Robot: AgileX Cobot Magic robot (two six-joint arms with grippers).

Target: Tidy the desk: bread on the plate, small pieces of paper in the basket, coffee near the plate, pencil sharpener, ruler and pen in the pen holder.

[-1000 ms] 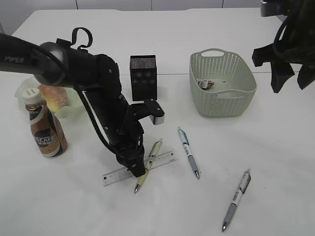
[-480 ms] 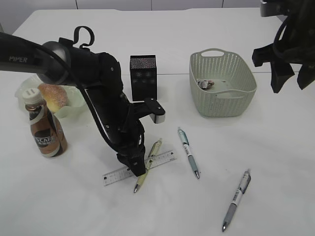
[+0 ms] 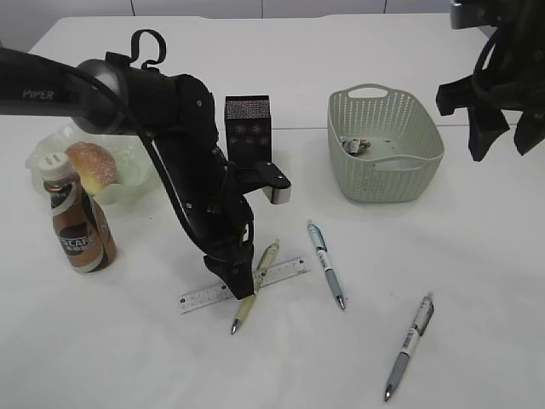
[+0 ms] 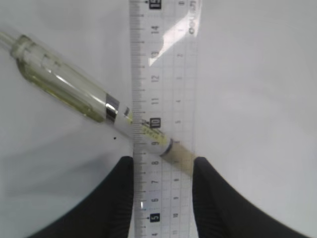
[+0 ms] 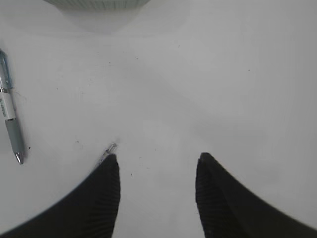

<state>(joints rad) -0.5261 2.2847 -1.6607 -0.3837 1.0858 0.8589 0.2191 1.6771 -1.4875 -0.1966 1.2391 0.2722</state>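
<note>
My left gripper (image 3: 241,290) points down at the desk (image 3: 102,358), shut on the clear ruler (image 3: 285,273), one finger on each long edge. Seen from the left wrist, the ruler (image 4: 163,74) fills the gap between the fingers (image 4: 119,198). A yellow-green pen (image 3: 267,256) (image 4: 64,82) crosses the ruler just ahead of the fingertips. The black mesh pen holder (image 3: 248,132) stands behind the arm. The bread (image 3: 90,164) lies on the plate (image 3: 128,189), with the coffee (image 3: 78,230) beside it. Paper (image 3: 355,146) lies in the basket (image 3: 426,128). My right gripper (image 3: 502,145) (image 5: 157,157) hangs open and empty. No pencil sharpener shows.
A blue-grey pen (image 3: 326,264) (image 5: 10,124) lies right of the ruler. A grey pen (image 3: 410,345) lies nearer the front right. The basket's edge (image 5: 99,2) shows at the top of the right wrist view.
The left arm has swung a little to the right and more upright, uncovering the bread. The ruler has shifted slightly with the gripper. The right arm is still.
</note>
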